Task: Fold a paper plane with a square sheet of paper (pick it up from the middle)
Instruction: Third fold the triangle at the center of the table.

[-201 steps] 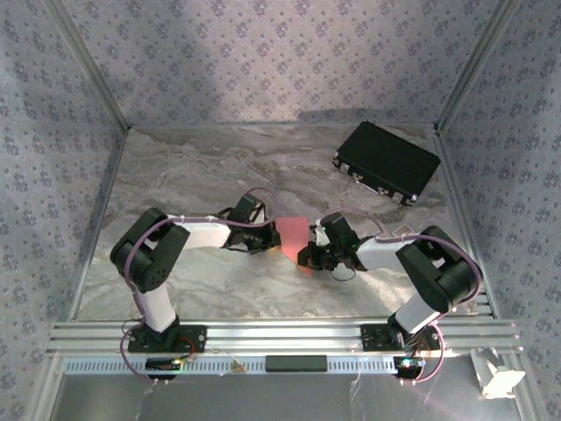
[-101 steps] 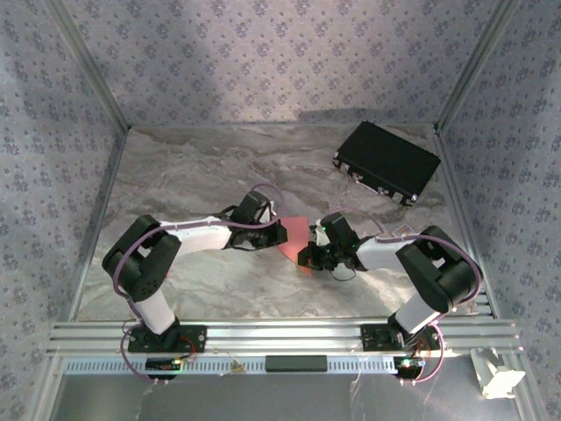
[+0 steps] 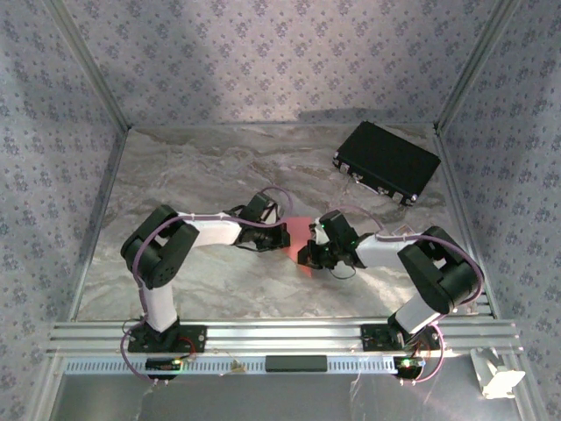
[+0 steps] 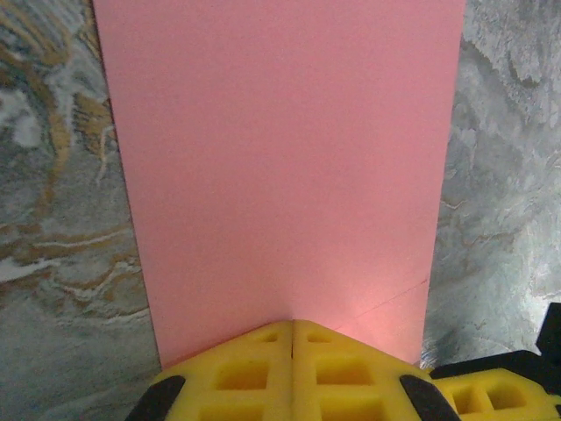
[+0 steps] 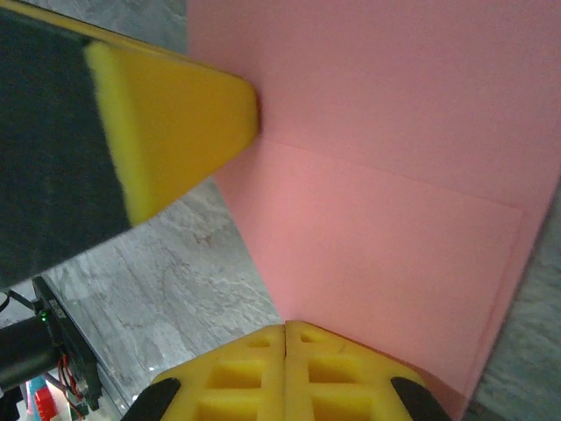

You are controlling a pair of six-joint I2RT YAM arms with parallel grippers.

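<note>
The salmon-pink sheet of paper lies flat on the marbled table between the two arms. My left gripper is shut, its yellow tips pressed together on the paper's near edge, with the sheet stretching ahead and a faint diagonal crease at lower right. My right gripper is also shut, tips resting on the paper. In the right wrist view a folded layer lies over the sheet, and the left gripper's yellow finger touches the fold line.
A black rectangular case lies at the back right of the table. Patterned walls enclose three sides. An aluminium rail runs along the near edge, with a white object at its right end.
The left gripper has slid right onto the pink paper, covering more of it, and the left arm's elbow shifted. The right arm has stayed put.
</note>
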